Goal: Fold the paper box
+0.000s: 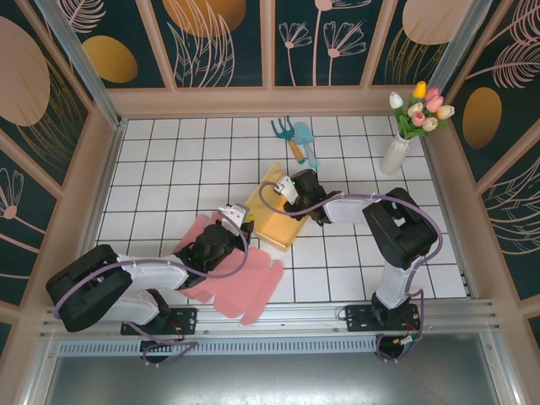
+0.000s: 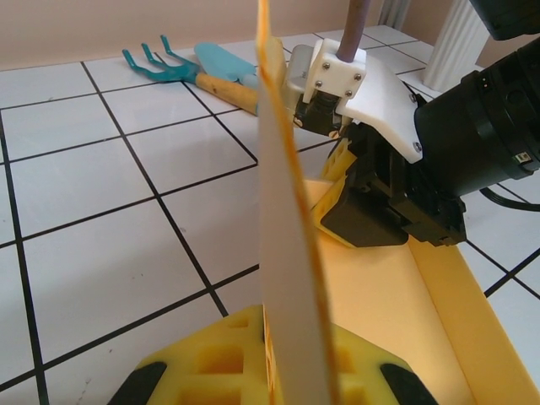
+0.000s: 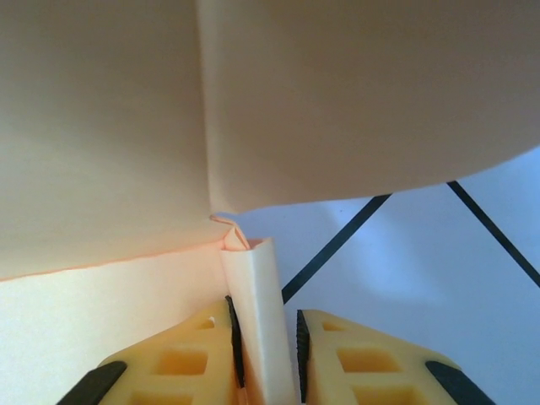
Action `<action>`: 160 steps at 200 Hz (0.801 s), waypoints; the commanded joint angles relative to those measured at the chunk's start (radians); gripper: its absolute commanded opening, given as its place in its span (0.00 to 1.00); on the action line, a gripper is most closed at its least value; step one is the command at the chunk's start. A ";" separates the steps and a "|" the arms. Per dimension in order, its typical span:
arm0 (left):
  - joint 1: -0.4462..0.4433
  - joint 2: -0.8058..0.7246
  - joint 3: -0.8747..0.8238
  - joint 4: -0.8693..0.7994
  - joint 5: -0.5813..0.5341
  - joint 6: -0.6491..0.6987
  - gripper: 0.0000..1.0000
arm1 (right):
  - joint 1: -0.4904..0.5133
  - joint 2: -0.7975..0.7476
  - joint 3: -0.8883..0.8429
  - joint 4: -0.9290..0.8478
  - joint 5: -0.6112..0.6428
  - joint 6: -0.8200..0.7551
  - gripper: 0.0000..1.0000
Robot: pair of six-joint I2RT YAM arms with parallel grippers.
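The paper box [image 1: 274, 218] is yellow and lies part-folded at the middle of the tiled table. My left gripper [image 1: 239, 222] is at its near-left edge. In the left wrist view it [image 2: 274, 371] is shut on an upright wall of the box [image 2: 287, 219], pinched thin between the yellow fingers [image 2: 202, 363]. My right gripper [image 1: 293, 191] is at the box's far side. In the right wrist view it [image 3: 264, 354] is part open around a curled corner flap [image 3: 257, 295]; the box panels [image 3: 101, 126] rise above it.
A flat pink paper sheet [image 1: 245, 285] lies under and beside the left arm near the front edge. A teal toy rake and trowel [image 1: 295, 139] lie behind the box. A white vase of tulips [image 1: 396, 150] stands at the back right. Walls enclose the table.
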State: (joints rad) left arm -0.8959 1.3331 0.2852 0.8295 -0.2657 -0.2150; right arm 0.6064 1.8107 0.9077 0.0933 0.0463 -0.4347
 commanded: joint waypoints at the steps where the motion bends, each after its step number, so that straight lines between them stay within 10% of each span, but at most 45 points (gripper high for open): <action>1: -0.001 -0.057 -0.032 0.032 -0.090 0.020 0.00 | -0.157 0.042 -0.052 -0.126 0.654 0.017 0.27; 55: -0.001 0.012 -0.012 0.058 -0.079 0.032 0.00 | -0.133 -0.056 -0.053 -0.188 0.165 0.059 0.40; 160: 0.000 0.075 -0.010 0.129 -0.003 0.081 0.00 | -0.151 -0.354 -0.124 -0.139 -0.222 0.136 0.58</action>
State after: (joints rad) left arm -0.9035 1.3785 0.2863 0.9688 -0.2424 -0.1791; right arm 0.4732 1.5127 0.7918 -0.0231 -0.1524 -0.3256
